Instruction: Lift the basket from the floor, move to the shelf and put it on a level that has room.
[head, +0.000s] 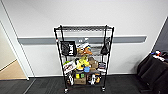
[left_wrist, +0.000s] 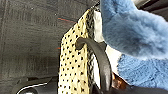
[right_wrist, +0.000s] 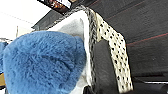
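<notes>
Black wire shelf (head: 83, 58) on dark carpet floor (head: 45, 87), lower tiers cluttered, top level (head: 83, 28) bare.

Wire shelf (head: 83, 58) dead ahead, centred, backed against the wall (head: 100, 12), standing on carpet floor (head: 45, 86). Top level (head: 83, 28) of the shelf sits between the post tops; lower tiers crowded with items, cardboard box (head: 80, 80) on the bottom tier. Wall rail (head: 37, 40) runs behind the shelf, left to right. Doorway with wooden floor (head: 11, 72) off to the left of the shelf. Draped table (head: 153, 70) at right, small items on top. In wrist views: basket (left_wrist: 73, 62) above the carpet, plush item (right_wrist: 42, 62) inside it against the lining, end handle (left_wrist: 98, 57) on the basket's outer wall.
</notes>
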